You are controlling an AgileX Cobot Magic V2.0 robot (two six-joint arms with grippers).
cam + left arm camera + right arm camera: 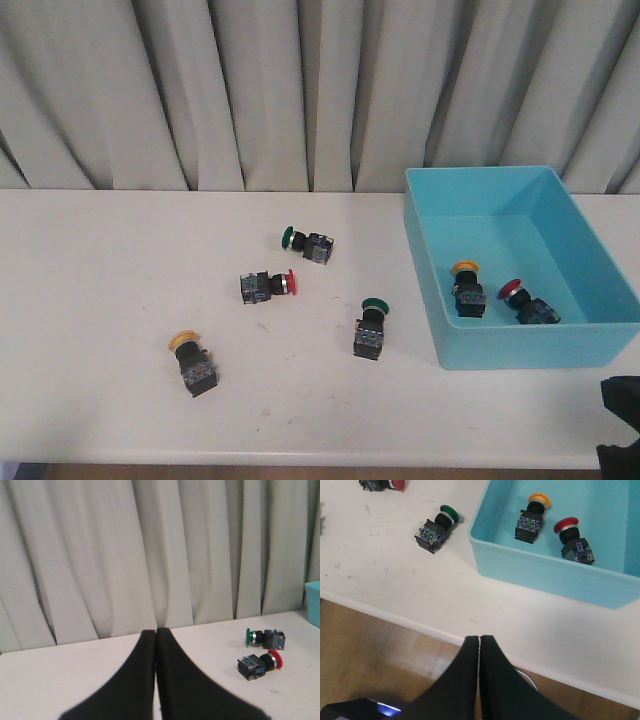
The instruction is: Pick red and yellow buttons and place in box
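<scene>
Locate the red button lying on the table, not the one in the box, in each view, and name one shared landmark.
Front view: red button at table centre, cap pointing toward the box.
Left wrist view: low on the right, below the green button.
Right wrist view: cut off at the top edge.
Shared landmark: the turquoise box, partly seen in all three.

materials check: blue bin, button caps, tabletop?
Blue bin: looks like moulded plastic, smooth and semi-matte, with even turquoise colour and a soft sheen on its rounded rim.
Button caps, e.g. the red one and the yellow one on the table: probably glossy plastic; the bodies are black with bluish parts.
Tabletop: white, matte, likely laminate or painted board; faint scuffs show.
</scene>
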